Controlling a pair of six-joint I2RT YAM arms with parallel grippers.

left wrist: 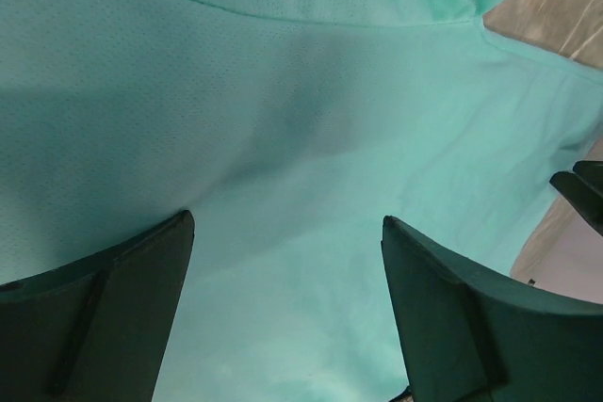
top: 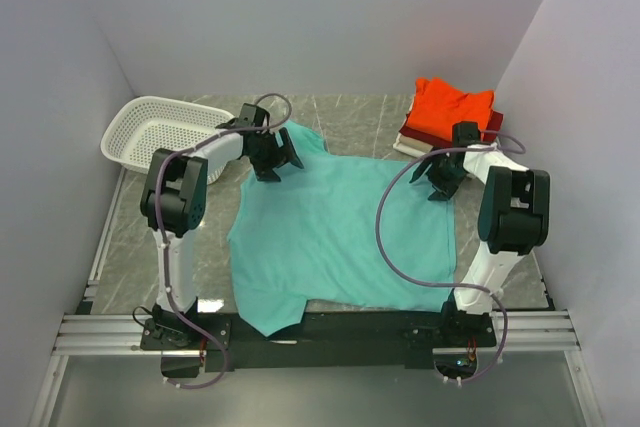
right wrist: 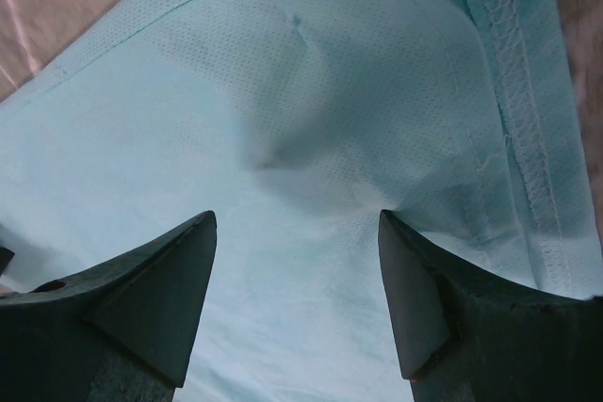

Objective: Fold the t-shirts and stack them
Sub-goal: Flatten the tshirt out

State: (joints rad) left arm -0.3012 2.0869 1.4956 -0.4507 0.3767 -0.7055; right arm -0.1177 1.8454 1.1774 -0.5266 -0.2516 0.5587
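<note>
Teal t-shirt (top: pixel 335 232): lying spread flat across the middle of the table (top: pixel 365 117)
Left gripper (top: pixel 272 159): hanging over the shirt's far-left corner; jaws standing wide apart, gripping nothing
Right gripper (top: pixel 443 179): hanging over the shirt's far-right edge; jaws spread, holding nothing; rumpled cloth showing between them
Folded stack: sitting at the far right; orange-red shirt (top: pixel 450 107) lying on the dark red (top: pixel 492 125) and cream (top: pixel 408 147) ones
Basket (top: pixel 150 127): sitting far left
</note>
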